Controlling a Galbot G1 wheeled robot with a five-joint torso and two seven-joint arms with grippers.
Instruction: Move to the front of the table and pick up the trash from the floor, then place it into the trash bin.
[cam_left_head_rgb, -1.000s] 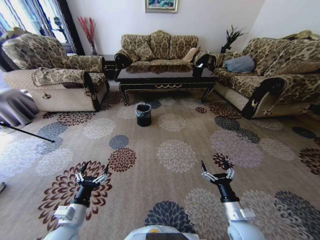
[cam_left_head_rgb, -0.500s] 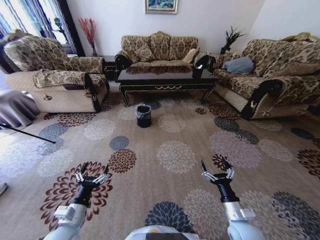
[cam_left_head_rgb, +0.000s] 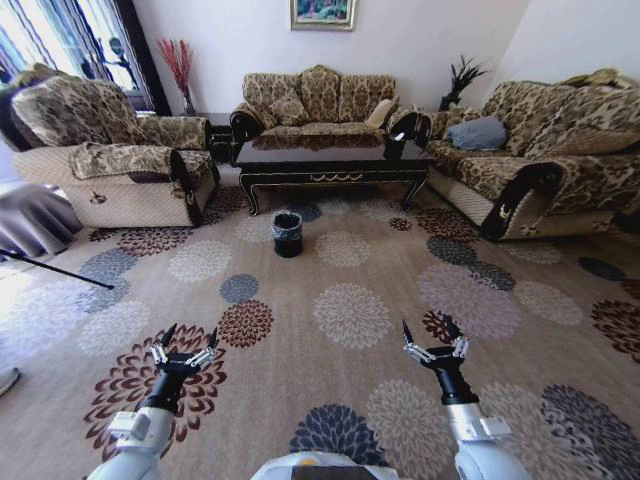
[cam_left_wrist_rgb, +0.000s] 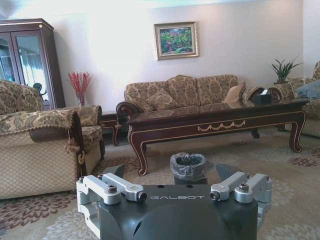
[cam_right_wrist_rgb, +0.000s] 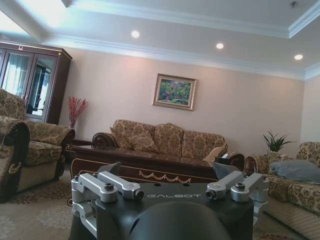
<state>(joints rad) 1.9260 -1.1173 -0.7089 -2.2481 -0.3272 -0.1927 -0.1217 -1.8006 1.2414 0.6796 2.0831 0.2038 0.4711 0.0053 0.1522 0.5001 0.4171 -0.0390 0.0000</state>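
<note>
No trash discernible on floor (cam_left_head_rgb: 330, 380). Table (cam_left_head_rgb: 330, 160) upper centre, long axis left-right; trash bin (cam_left_head_rgb: 287, 231) upright just below it. Left gripper (cam_left_head_rgb: 184, 349) and right gripper (cam_left_head_rgb: 433, 340) low in frame, fingers spread, empty.

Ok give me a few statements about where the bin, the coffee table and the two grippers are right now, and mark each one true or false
1. The trash bin stands on the carpet in front of the coffee table. True.
2. The left gripper is shut on a scrap. False: it is open and holds nothing.
3. The right gripper hangs open over the carpet, short of the bin. True.
4. The bin lies tipped on its side. False: it stands upright, liner bag over its rim.
</note>
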